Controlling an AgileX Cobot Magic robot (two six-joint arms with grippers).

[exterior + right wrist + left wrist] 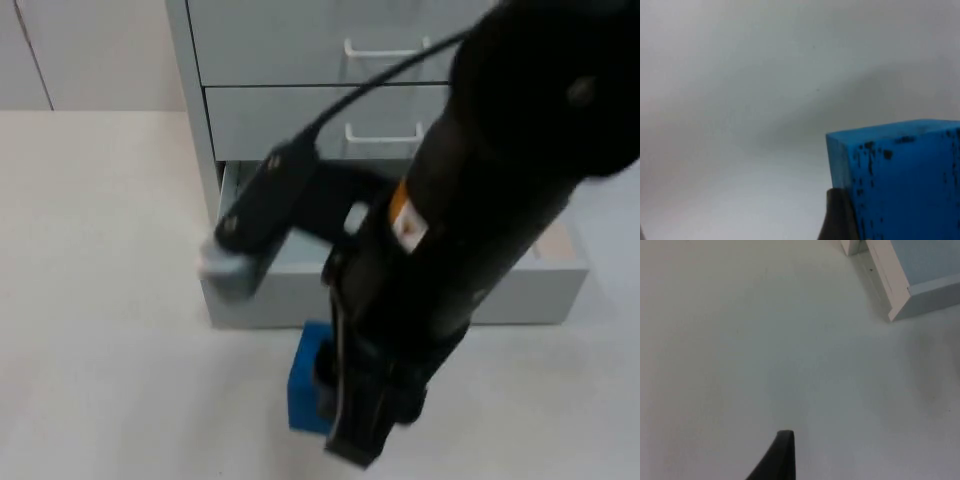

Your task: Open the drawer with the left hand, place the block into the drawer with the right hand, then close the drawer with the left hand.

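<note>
The blue block point(305, 385) is just in front of the open bottom drawer point(530, 295) of the grey cabinet. My right gripper point(335, 395) holds it up off the table, the arm covering most of the drawer's inside. In the right wrist view a black fingertip point(837, 217) presses against the side of the block point(900, 180), whose shadow lies apart from it on the table. The gripper looks shut on the block. My left gripper is off to the side over bare table, one black fingertip point(780, 455) showing, with the drawer's corner point(902, 287) ahead of it.
Two shut drawers with white handles point(385, 50) point(385, 135) sit above the open one. The white table point(100, 330) stretches left of the cabinet and in front of it.
</note>
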